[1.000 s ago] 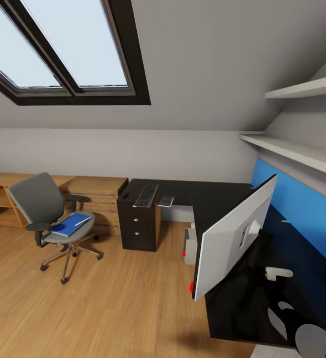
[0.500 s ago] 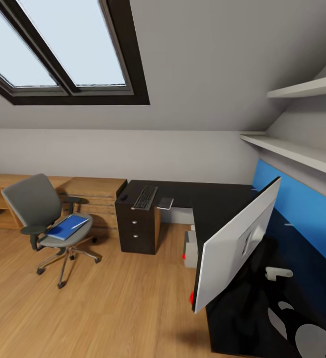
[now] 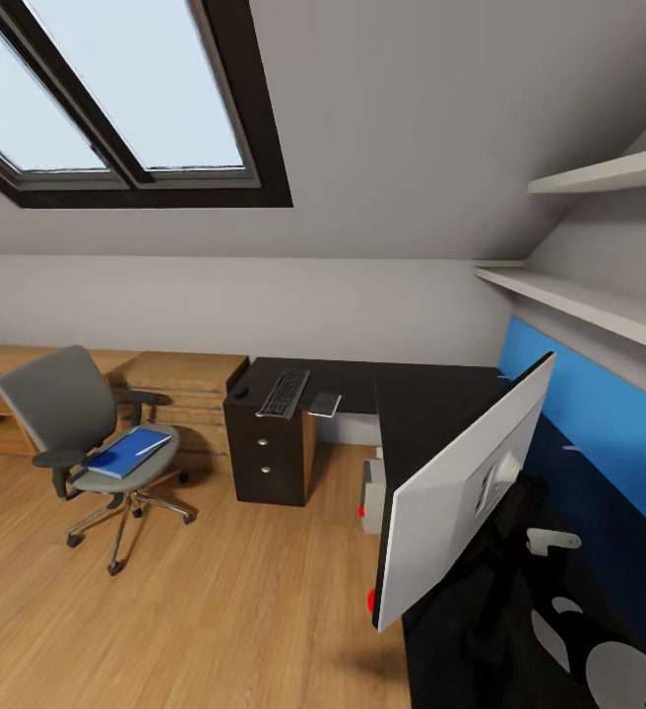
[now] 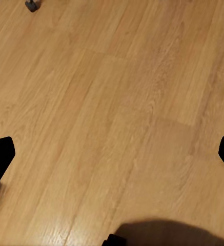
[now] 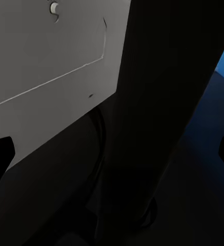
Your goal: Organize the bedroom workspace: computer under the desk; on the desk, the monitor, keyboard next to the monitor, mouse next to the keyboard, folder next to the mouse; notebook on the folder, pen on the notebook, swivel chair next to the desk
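Currently, the swivel chair (image 3: 77, 433) stands on the wood floor (image 3: 215, 601), well apart from the desk (image 3: 412, 394). Its seat carries the folder (image 3: 124, 453), with the pen (image 3: 152, 445) lying on top. The keyboard (image 3: 285, 391) and the notebook (image 3: 324, 404) lie on the desk surface above the 3 drawers (image 3: 264, 458); the mouse (image 3: 240, 392) sits at that end's edge. The monitor (image 3: 461, 483) stands on the desk's near wing. The computer (image 3: 372, 492) sits under the desk. The left gripper (image 4: 112, 154) hangs over floor, fingertips at the frame edges, jaws wide. The right gripper (image 5: 112, 148) faces the monitor's back, jaws likewise wide.
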Tool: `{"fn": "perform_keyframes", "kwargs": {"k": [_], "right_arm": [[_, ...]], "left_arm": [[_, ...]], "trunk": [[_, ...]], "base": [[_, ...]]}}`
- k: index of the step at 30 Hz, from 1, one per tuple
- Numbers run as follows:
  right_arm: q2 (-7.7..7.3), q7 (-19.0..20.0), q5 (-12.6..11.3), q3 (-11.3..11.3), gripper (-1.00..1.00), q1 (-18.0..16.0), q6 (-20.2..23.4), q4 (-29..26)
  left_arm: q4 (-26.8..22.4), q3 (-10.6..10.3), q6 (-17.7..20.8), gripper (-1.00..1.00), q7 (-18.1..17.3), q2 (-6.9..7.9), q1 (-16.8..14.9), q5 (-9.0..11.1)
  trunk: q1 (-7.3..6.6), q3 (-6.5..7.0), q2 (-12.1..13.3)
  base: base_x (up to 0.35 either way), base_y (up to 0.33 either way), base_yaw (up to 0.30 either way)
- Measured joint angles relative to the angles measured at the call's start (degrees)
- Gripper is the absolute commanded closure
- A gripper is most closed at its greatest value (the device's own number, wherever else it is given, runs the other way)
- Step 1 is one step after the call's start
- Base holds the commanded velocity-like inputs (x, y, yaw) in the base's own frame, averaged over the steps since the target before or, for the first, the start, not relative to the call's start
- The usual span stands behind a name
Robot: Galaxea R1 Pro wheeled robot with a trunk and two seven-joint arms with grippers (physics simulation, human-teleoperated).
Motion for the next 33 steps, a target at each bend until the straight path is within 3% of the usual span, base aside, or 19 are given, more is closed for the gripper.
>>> {"fn": "perform_keyframes", "kwargs": {"k": [33], "right_arm": [[0.00, 0.0, 0.0, 0.0, -1.00, 0.0, 0.0, 0.0]], "left_arm": [[0.0, 0.1, 0.0, -1.00, -0.3, -0.02, 0.0, 0.0]], "trunk": [[0.00, 0.00, 0.0]], "base": [[0.057, -0.052, 0.000]]}}
